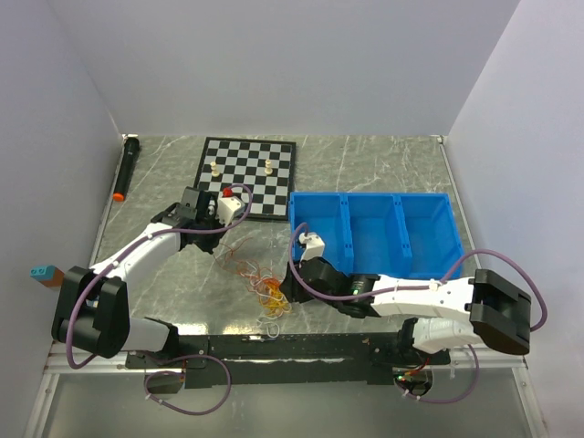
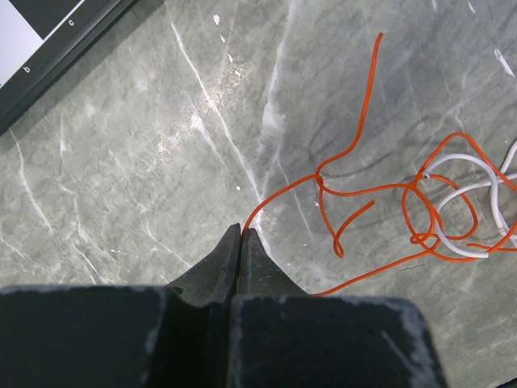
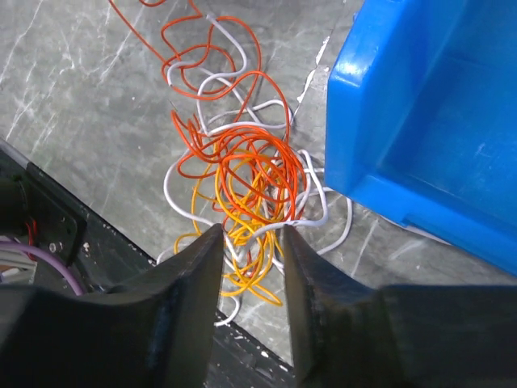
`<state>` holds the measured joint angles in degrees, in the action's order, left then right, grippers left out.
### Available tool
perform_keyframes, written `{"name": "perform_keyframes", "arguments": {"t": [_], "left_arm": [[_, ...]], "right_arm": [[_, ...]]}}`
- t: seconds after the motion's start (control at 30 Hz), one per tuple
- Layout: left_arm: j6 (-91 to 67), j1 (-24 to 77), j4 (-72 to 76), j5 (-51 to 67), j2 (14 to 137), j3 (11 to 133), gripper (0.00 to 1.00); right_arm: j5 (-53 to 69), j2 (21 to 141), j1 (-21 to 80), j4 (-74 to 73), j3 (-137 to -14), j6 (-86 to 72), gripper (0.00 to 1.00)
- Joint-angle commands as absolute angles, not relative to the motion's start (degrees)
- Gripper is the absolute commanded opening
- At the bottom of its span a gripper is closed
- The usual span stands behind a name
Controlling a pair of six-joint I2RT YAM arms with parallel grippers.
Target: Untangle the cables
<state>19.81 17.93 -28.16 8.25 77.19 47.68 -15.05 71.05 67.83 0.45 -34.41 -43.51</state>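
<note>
- Right pincer (image 3: 252,236), jaws half parted, straddles the knotted cables (image 3: 250,174); nothing clamped.
- Left pincer (image 2: 242,236) pinched tight on orange cable (image 2: 320,179), which trails right toward that knot.

High overview, close wrist views, shared cables (image 1: 263,285)

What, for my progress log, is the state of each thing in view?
left gripper: shut on the orange cable.
orange cable: pinched at one point, running off into the tangle.
right gripper: open, fingers straddling the tangle.
tangle: knotted; orange, yellow and white strands heaped together.
blue bin: upright beside the tangle.
chessboard: lying flat, a few pieces standing on it.
</note>
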Motion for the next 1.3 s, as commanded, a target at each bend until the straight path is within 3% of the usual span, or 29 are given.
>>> {"name": "perform_keyframes", "arguments": {"t": [0.0, 0.33, 0.57, 0.97, 1.1, 1.27], "left_arm": [[19.42, 17.75, -27.69, 9.05, 76.46, 47.37, 0.01], [19.25, 17.75, -28.21, 10.02, 76.73, 47.9, 0.01], [19.34, 17.75, -28.48, 10.02, 76.11, 47.9, 0.01], [19.25, 17.75, -28.57, 9.76, 76.03, 47.9, 0.01], [19.51, 17.75, -28.48, 9.67, 75.85, 47.55, 0.01], [19.69, 17.75, -28.39, 9.49, 76.38, 47.63, 0.01]], "right_arm": [[-15.82, 72.77, 67.5, 3.52, -34.02, -46.49, 0.39], [-16.26, 73.73, 67.5, 3.6, -33.31, -48.25, 0.39], [-14.59, 74.45, 67.5, 3.6, -33.93, -48.25, 0.54], [-14.15, 74.89, 67.59, 2.73, -35.24, -47.82, 0.43], [-15.9, 70.33, 67.59, -1.22, -34.72, -47.64, 0.59], [-16.61, 62.07, 67.59, -3.69, -30.95, -49.83, 0.62]]}}
